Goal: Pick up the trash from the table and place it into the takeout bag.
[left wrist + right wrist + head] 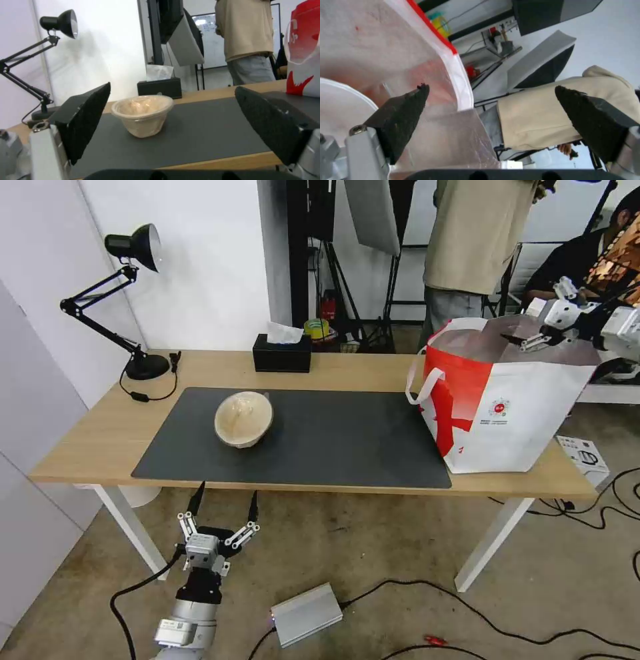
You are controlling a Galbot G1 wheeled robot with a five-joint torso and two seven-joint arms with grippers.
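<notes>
I see 1 beige bowl [244, 419] on the surface [373, 372]. It sits on the left part of the dark mat [333, 440], with bare mat all around it. 1 bag [505, 400] stands on the right end of the surface, close to the front edge. Inside the bag, my right wrist view shows a bit of 1 white round thing [340, 100], but it is cut off and I cannot tell what it is.

My left pincer [223, 511] hangs just in front of the surface, a little higher than its top, in line with the bowl. Its 2 fingers are spread wide and hold nothing. My right pincer [533, 339] is over the open top of the bag, near its right rim. Its 2 fingers are spread wide too, and hold nothing.

At the back stand 1 lamp [133, 247] and 1 tissue box [282, 353].
</notes>
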